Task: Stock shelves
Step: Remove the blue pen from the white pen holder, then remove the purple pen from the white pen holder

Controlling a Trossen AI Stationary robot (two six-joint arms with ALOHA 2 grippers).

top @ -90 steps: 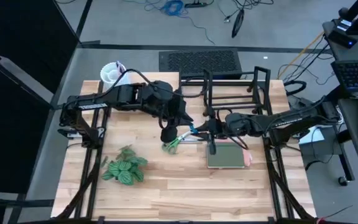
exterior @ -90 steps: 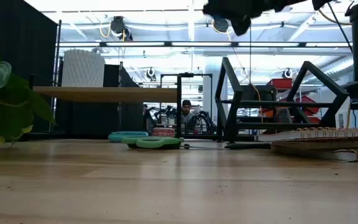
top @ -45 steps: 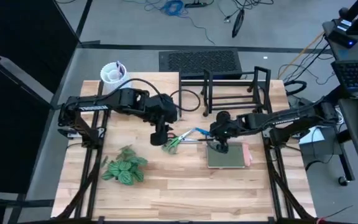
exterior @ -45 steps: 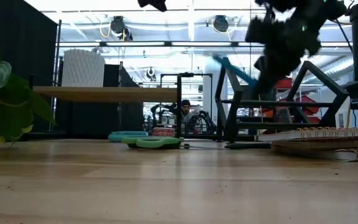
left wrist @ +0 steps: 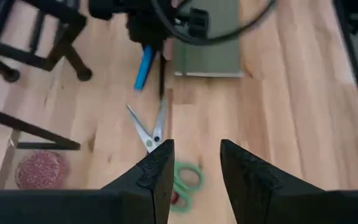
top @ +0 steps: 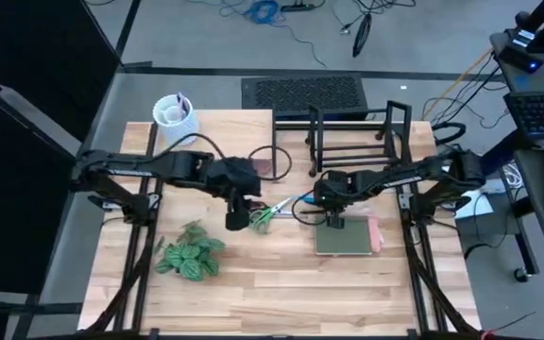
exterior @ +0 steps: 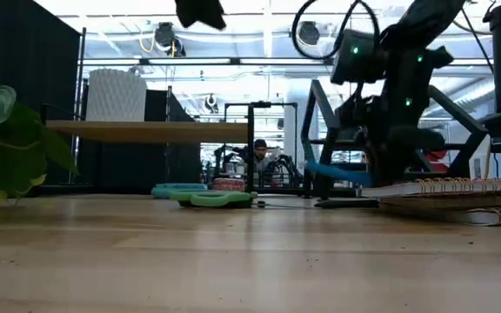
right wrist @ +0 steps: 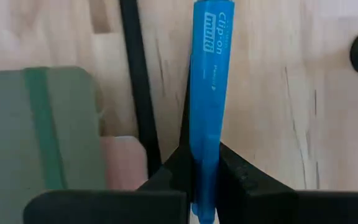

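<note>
A leafy green potted plant point(top: 189, 256) sits toward the tabletop's point(top: 253, 293) front left corner. A white ribbed cup point(top: 172, 113) stands at the back left corner. Green-handled scissors point(top: 264, 215) lie near the middle. A green notebook point(top: 346, 236) lies right of centre, over a pink one point(top: 376, 236).

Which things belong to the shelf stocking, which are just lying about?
In play: black wire-frame rack; pale wooden riser shelf; blue clip-on pen in right gripper; green-handled scissors by open left gripper.
Lying about: leafy green plant; green notebook; white ribbed cup.
</note>
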